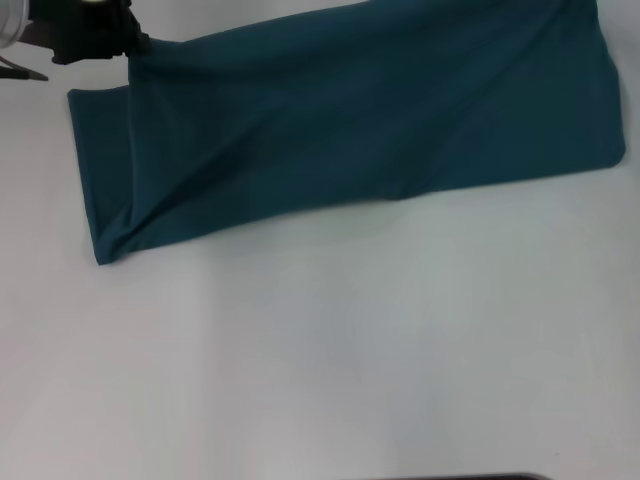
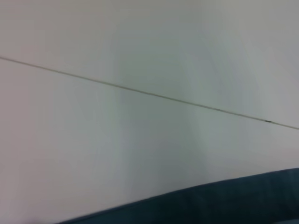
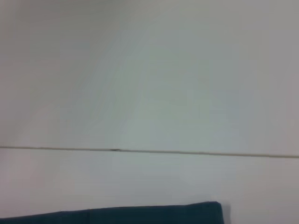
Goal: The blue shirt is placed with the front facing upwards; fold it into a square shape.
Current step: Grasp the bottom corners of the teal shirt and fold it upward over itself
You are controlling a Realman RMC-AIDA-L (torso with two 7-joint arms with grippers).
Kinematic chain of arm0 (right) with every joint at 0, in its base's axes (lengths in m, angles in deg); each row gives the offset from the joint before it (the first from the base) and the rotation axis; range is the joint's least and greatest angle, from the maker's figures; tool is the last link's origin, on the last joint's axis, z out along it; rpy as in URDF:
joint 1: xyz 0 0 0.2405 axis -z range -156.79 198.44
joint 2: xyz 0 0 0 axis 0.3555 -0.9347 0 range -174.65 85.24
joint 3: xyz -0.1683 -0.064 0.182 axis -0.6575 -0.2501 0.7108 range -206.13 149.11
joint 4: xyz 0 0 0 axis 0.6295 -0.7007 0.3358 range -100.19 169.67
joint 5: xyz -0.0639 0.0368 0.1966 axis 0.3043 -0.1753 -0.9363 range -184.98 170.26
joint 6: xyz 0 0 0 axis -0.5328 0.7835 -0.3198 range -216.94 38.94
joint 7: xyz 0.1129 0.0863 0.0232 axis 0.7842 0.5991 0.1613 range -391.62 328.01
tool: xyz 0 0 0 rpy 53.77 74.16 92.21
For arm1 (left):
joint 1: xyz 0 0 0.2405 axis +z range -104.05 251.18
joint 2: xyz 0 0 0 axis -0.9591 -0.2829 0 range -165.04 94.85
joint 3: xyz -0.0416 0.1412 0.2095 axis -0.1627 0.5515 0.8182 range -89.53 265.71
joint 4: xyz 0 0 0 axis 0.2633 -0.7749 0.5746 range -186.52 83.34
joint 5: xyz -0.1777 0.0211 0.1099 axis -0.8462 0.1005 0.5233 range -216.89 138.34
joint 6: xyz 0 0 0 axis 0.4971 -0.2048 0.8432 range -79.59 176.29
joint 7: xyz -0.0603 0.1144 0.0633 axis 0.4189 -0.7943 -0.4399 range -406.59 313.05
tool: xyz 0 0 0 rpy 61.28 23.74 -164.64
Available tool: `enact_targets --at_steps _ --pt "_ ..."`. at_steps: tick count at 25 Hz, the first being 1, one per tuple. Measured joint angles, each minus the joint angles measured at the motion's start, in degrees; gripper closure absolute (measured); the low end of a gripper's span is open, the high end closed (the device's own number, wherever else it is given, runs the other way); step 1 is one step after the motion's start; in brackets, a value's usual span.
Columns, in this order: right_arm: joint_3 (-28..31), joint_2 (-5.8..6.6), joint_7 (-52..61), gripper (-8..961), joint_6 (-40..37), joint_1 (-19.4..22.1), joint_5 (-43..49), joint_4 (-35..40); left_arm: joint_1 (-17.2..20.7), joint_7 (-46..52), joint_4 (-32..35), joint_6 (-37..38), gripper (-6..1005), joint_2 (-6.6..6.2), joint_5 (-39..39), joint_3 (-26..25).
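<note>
The blue shirt (image 1: 360, 120) lies as a long teal band across the far part of the white table (image 1: 320, 350), plain side up with no lettering showing. My left gripper (image 1: 128, 45) is at the far left, shut on the shirt's far left corner. The cloth is drawn up to it in taut diagonal folds, while the near left corner (image 1: 105, 255) rests on the table. The right end of the band (image 1: 600, 90) runs out of the picture at the top. Strips of the shirt's edge show in the left wrist view (image 2: 224, 205) and the right wrist view (image 3: 140, 215). My right gripper is out of view.
A thin seam (image 3: 149, 150) runs across the white tabletop; it also shows in the left wrist view (image 2: 149, 94). A dark edge (image 1: 490, 477) sits at the near rim of the head view. A grey part of the left arm (image 1: 15, 30) is at the far left.
</note>
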Motion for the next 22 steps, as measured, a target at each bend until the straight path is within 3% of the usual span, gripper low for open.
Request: enact_targets --at_steps 8,22 --pt "-1.3 -0.38 0.58 925 4.79 -2.64 3.57 -4.38 0.05 0.45 -0.17 -0.36 979 -0.01 0.12 0.01" --pt "-1.9 -0.87 0.62 871 6.33 -2.26 3.75 -4.73 0.39 0.33 0.2 -3.61 980 0.22 0.03 -0.53"
